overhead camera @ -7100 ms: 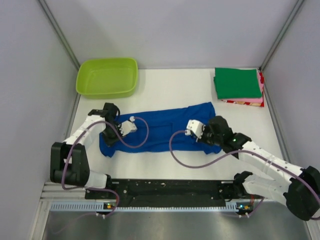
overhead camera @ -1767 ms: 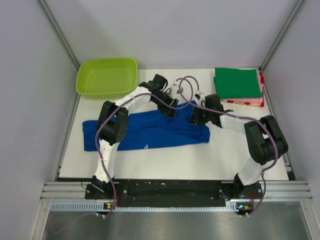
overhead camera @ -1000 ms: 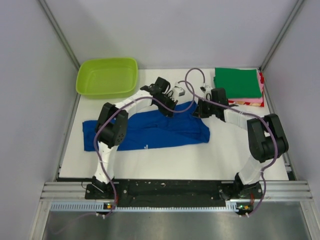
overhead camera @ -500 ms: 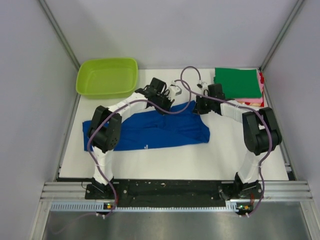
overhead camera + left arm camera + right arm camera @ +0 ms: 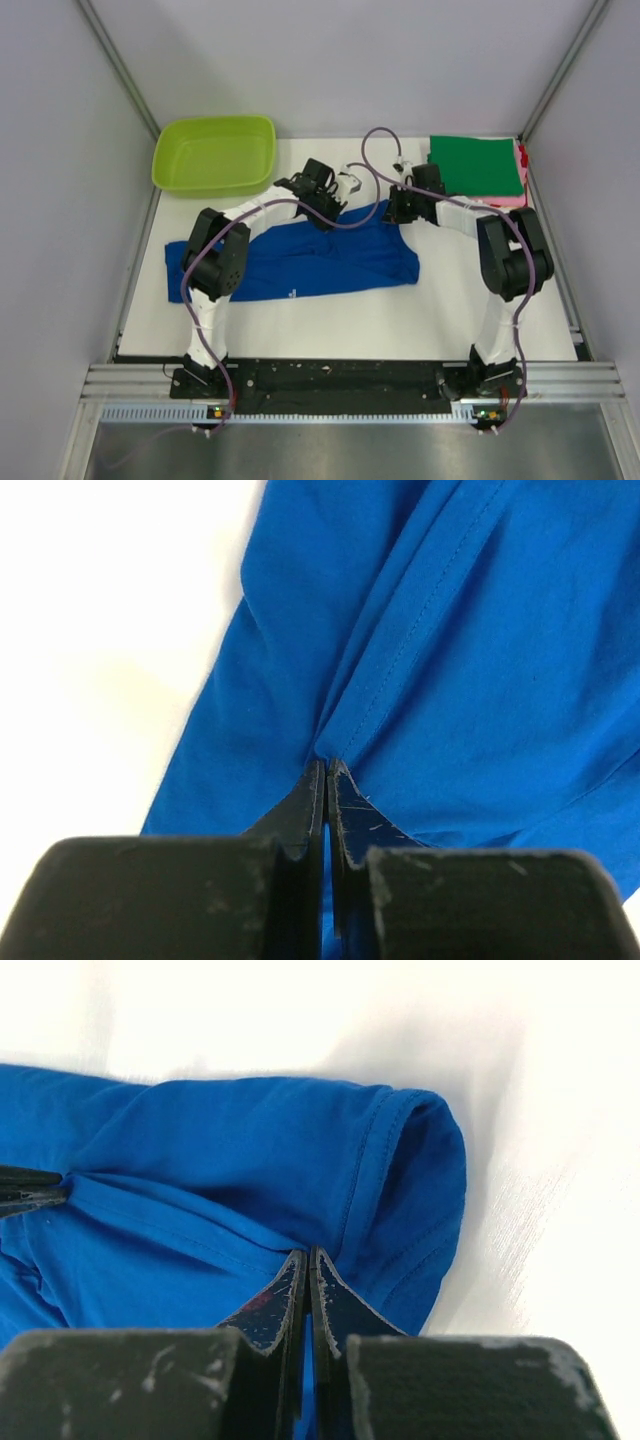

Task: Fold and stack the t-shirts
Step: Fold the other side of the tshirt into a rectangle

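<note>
Though pinched, blue tee [image 5: 300,262] lies L-R

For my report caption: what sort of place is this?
Probably a lab test cell: robot arms bolted to a rail, plain grey walls around a white table.

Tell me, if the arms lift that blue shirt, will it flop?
Probably flop: the shirt wrinkles and bunches where the left tool pinches a seam. It looks thin, so likely light. Its unheld end would probably hang or drag.

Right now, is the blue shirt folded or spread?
Partly folded: shirt lies as a long band, layers overlapping, left pincer and right pincer pinching it.
</note>
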`<control>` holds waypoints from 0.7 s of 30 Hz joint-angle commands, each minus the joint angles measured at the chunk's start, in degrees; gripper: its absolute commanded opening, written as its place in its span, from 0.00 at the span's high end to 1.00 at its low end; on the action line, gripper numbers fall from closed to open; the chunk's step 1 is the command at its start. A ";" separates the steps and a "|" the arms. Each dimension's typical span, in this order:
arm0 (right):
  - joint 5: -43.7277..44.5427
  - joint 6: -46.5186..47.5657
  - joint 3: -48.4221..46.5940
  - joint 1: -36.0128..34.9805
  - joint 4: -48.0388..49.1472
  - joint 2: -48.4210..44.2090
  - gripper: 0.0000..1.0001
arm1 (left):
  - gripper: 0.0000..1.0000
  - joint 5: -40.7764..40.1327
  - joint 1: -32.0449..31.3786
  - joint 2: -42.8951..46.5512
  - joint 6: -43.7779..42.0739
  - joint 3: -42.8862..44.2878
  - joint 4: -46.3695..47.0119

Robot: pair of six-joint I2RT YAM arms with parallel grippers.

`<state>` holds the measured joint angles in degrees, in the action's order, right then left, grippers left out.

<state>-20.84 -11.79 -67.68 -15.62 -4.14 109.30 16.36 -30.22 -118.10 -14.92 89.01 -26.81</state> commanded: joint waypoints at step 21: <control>12.74 -2.89 -2.65 0.06 -5.25 -12.32 0.59 | 0.72 -18.12 1.65 1.56 -2.66 1.95 1.85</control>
<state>-13.61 -17.82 -72.88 -15.57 -7.40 109.38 2.70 -29.36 -118.58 -15.92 90.54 -26.92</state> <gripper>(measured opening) 0.405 0.277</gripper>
